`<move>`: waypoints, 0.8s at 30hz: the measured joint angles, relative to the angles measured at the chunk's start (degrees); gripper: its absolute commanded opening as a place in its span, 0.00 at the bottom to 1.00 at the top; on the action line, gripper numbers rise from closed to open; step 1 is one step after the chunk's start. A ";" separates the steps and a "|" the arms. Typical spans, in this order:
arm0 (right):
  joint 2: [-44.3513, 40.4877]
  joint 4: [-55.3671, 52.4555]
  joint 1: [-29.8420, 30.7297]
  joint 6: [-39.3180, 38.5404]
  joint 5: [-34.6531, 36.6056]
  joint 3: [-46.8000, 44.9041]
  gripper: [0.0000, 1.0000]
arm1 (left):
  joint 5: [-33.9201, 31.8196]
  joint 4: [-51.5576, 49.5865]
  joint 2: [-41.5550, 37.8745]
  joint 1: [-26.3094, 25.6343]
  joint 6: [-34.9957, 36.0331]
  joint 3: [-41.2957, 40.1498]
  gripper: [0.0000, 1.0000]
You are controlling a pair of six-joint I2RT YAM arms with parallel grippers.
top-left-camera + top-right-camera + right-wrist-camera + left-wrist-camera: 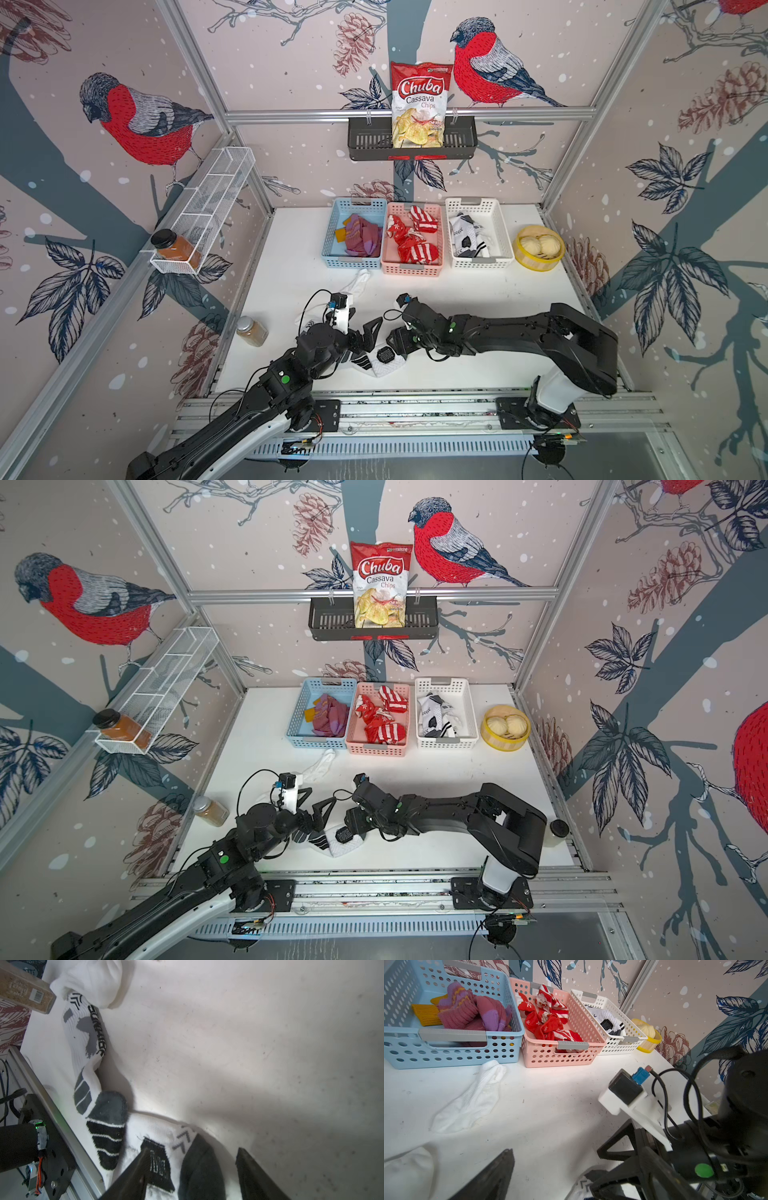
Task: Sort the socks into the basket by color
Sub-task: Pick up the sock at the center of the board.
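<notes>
Lower centre, the right tool (193,1153) stands open astride a white sock (149,1130), apparently to pinch it; the left tool (361,320) hangs open and empty alongside.

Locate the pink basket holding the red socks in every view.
In a top view: pink basket, middle of the three-basket row.
In a top view: same place.
Left wrist: between the blue basket and white basket.
Right wrist: not in it.
Shared landmark: the blue basket with purple socks, right beside it.
</notes>
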 measured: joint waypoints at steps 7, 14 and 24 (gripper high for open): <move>0.59 1.86 1.55 2.78 -0.63 -1.92 0.43 | 0.15 -0.02 -0.11 0.00 0.00 0.00 0.95; -0.48 1.97 1.18 3.50 -0.61 -2.78 0.12 | 0.11 -0.09 -0.28 0.00 -0.02 0.02 0.95; -10.71 -1.07 -3.67 2.56 1.16 -3.15 0.05 | -0.55 -0.85 -0.02 0.00 -0.37 0.57 0.95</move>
